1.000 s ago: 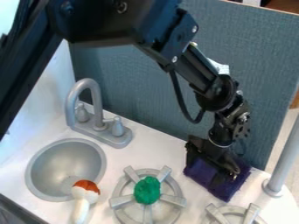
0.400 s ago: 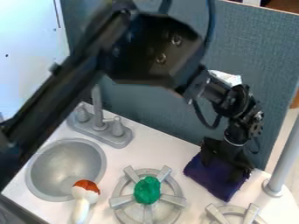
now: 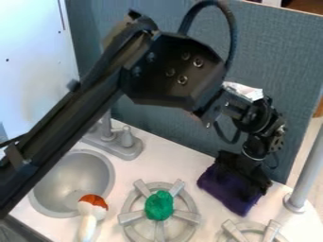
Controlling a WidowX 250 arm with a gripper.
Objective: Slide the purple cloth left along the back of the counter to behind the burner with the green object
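Evidently, the black gripper (image 3: 251, 178) hangs down at the far right of the tabletop (image 3: 183, 160), right over the far part of a dark purple cloth (image 3: 228, 193) and seemingly touching it. How far open it is, and whether it has hold of the cloth, I cannot tell. The cloth lies bunched on the tabletop, between a blue-gray panel (image 3: 287, 66) behind it and a second burner (image 3: 236, 231) at the near edge, with a gray post (image 3: 308, 172) to its right. Left of the cloth, well apart, a green lump (image 3: 159, 205) sits on the middle of a gray burner (image 3: 131, 217). Farther left, an orange-and-white object (image 3: 91, 215) lies by the near right rim of the sink (image 3: 112, 182).
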